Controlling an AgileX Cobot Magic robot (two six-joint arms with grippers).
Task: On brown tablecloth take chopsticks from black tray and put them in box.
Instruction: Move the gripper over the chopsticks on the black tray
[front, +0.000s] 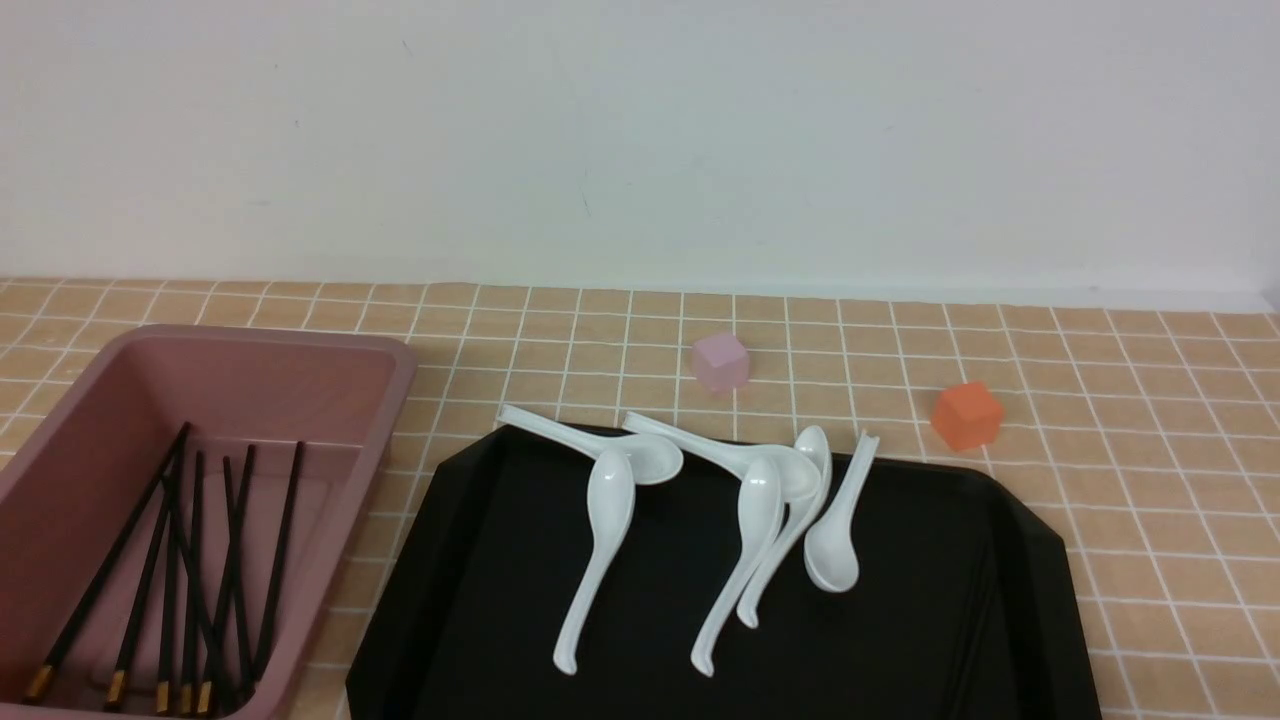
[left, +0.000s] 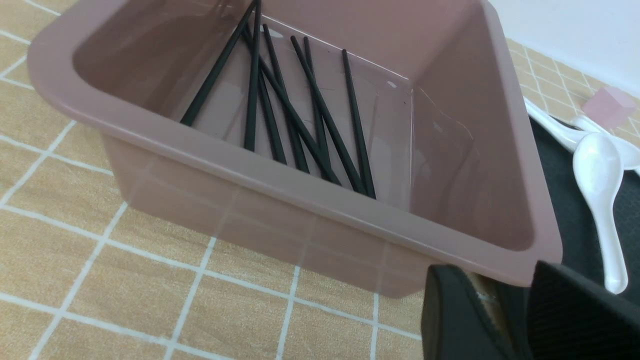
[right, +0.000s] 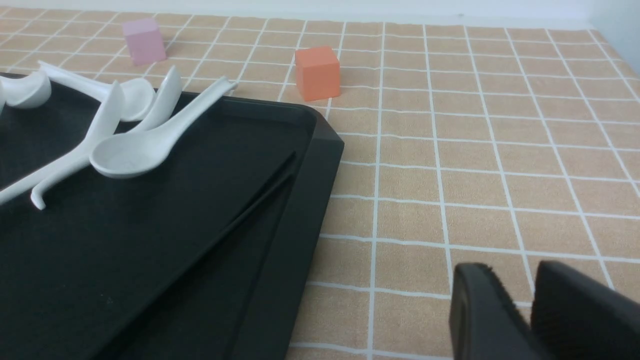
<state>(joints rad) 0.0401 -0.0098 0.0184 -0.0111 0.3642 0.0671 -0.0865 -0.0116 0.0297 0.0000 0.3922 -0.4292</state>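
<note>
scene: a worktop covered by the light brown tablecloth with a white grid print, set against a plain white wall.

task items: the thin black chopsticks with gold-banded ends lie inside the deep dusty-pink plastic box, at the left of the worktop. several sticks are loosely fanned and crossing on the box floor, gold ends toward the robot.

the glossy black rectangular tray with cut-off corners sits just beside the box, on its right. thin dark lines run along the tray floor near its right rim. the inspector cannot tell whether these are sticks or ridges and reflections.

other items: six white soup spoons are piled across the far half of the tray, some handles resting over its far rim. a small pale pink cube and a small orange cube stand on the cloth beyond the tray, apart from each other.

left jaws: seen in the left wrist view only, just outside a corner of the box, slightly parted, gripping nothing.

right jaws: seen in the right wrist view only, over bare cloth to the right of the tray, narrowly parted, gripping nothing.
</note>
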